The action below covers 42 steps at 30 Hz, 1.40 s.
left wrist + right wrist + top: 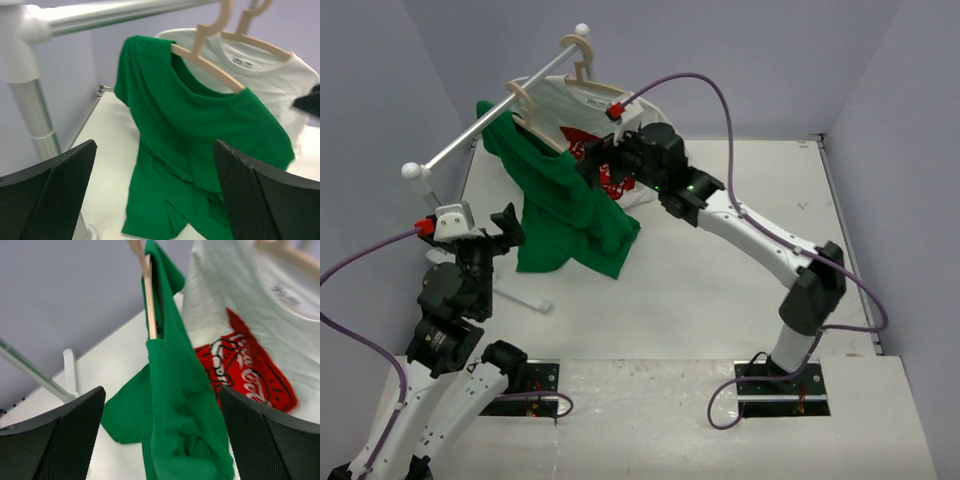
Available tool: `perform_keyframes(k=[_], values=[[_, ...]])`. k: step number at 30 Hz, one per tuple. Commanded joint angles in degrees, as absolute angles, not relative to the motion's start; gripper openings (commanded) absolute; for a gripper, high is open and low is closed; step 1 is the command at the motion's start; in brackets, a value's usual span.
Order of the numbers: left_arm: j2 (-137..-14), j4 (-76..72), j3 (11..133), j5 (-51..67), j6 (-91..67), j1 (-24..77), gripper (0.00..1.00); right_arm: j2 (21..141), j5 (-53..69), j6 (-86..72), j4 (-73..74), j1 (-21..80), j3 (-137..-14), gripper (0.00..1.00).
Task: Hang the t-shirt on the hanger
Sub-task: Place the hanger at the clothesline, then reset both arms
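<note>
Left wrist view: the green t-shirt [200, 125] is hanging lopsided, one shoulder draping over the beige hanger [210, 67], whose other arm is tucked inside the other shoulder.
Hanger: hooking over the metal rail [125, 12] beside the white red-printed t-shirt [270, 70].
Left pincer [155, 150]: standing spread, gripping nothing, facing the shirt.
Right pincer [162, 390]: spread and empty, pulling away from the hanger, having just let go.
</note>
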State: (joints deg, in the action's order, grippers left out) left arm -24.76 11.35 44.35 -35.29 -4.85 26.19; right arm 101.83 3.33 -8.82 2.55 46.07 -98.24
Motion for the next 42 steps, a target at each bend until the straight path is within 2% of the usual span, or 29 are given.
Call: perform_keyframes(k=[1, 4, 7, 10, 13, 17, 22, 34, 42], values=[[-25.59, 16.58, 47.61, -26.63, -5.15, 25.75, 1.00, 84.43, -6.52, -9.55, 7.63, 46.32, -91.72, 0.99], [-27.77, 24.11, 47.54, -29.57, -9.34, 25.75, 1.00, 69.99, -22.46, -13.30, 14.13, 46.32, -80.15, 0.99], [-28.44, 26.39, 45.20, -32.03, -12.03, 25.74, 1.00, 54.50, -29.65, -12.50, 16.17, 46.39, -66.24, 0.99], [-27.07, 26.63, 42.10, -35.30, -14.38, 25.75, 1.00, 41.29, -41.06, -12.17, 21.71, 46.32, -61.45, 0.99], [-25.51, 28.05, 41.01, -39.74, -17.52, 25.66, 1.00, 35.33, -47.82, -17.21, 35.98, 46.32, -62.93, 0.99], [-23.02, 29.14, 39.86, -43.37, -18.81, 25.58, 1.00, 30.52, -50.05, -24.94, 49.23, 46.38, -65.47, 0.99], [-19.56, 26.16, 37.93, -41.08, -16.04, 25.40, 1.00, 24.59, -53.79, -26.74, 54.32, 46.32, -64.02, 0.99], [-17.72, 23.69, 35.71, -37.62, -14.36, 25.31, 1.00, 15.39, -55.68, -26.11, 54.68, 46.32, -57.99, 0.99], [-18.05, 23.12, 35.07, -35.77, -13.89, 25.26, 1.00, 14.61, -54.00, -25.40, 52.84, 46.32, -56.95, 0.99]])
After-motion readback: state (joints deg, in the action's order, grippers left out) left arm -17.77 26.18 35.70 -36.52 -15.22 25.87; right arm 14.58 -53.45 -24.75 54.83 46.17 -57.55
